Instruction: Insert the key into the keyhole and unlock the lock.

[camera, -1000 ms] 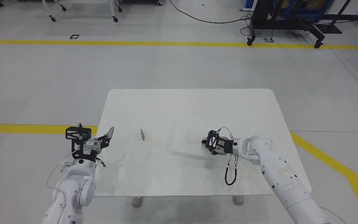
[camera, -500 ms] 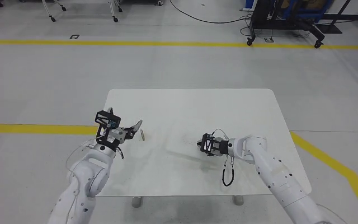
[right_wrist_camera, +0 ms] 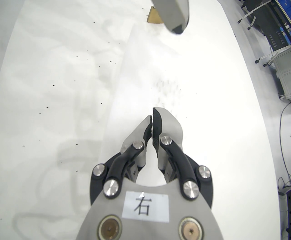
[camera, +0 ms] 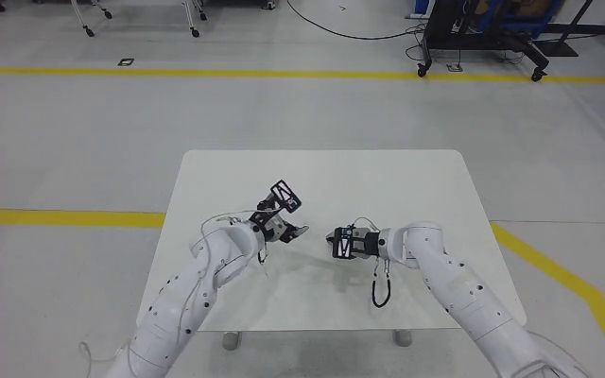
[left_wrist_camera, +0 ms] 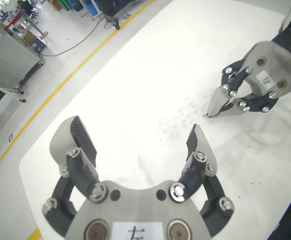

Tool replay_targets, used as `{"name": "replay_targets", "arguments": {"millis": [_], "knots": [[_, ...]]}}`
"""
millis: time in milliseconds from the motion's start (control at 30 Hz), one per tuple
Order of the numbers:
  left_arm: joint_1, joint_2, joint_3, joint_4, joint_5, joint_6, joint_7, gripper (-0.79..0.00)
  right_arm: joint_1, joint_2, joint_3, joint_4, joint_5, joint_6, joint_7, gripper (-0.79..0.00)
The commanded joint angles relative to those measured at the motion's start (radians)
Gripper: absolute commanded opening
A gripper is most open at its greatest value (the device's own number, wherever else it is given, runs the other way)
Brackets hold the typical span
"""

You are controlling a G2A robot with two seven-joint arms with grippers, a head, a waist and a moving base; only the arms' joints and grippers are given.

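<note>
Fingers of your left gripper (left_wrist_camera: 136,123) are spread wide over the table (camera: 416,180), near the brass lock (right_wrist_camera: 154,18). Your right gripper (right_wrist_camera: 152,113), close opposite, pinches the key (right_wrist_camera: 151,130).

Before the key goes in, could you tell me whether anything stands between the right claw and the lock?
Yes: a finger of the open left claw hangs between the right claw and the brass lock, hiding part of it.

White table (camera: 406,180), dark-flecked; brass-coloured lock (right_wrist_camera: 154,18); silver left gripper (left_wrist_camera: 136,127), black ribbed pads (left_wrist_camera: 84,138); yellow floor line (camera: 284,73).
</note>
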State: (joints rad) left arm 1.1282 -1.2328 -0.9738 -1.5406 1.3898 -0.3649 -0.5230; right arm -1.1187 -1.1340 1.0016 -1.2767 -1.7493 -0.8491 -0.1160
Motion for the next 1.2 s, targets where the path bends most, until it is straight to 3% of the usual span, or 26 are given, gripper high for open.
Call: {"name": "replay_targets", "arguments": {"millis": [0, 400, 767, 900, 1000, 1167], "knots": [[-0.038, -0.012, 0.047, 0.057, 0.024, 0.015, -0.029, 0.000, 0.009, 0.000, -0.001, 0.033, 0.005, 0.006, -0.026, -0.785], [-0.104, -0.058, 0.165, 0.254, 0.072, 0.084, -0.010, 0.000, 0.034, 0.007, -0.034, 0.104, -0.064, 0.005, -0.136, -0.785], [-0.119, -0.075, 0.176, 0.289, 0.100, 0.122, -0.009, 0.000, 0.034, 0.021, 0.020, 0.151, 0.022, 0.027, -0.279, -0.785], [-0.114, -0.071, 0.131, 0.256, 0.047, 0.115, 0.038, 0.000, 0.018, 0.031, 0.057, 0.154, 0.083, 0.002, -0.369, -0.785], [-0.089, -0.054, 0.054, 0.178, 0.012, 0.094, 0.114, 0.000, 0.009, 0.039, 0.065, 0.135, 0.089, -0.050, -0.422, -0.785], [0.040, -0.008, -0.143, -0.020, 0.008, 0.107, 0.210, 0.000, 0.005, 0.050, 0.067, 0.104, 0.061, -0.079, -0.442, -0.785]]}}
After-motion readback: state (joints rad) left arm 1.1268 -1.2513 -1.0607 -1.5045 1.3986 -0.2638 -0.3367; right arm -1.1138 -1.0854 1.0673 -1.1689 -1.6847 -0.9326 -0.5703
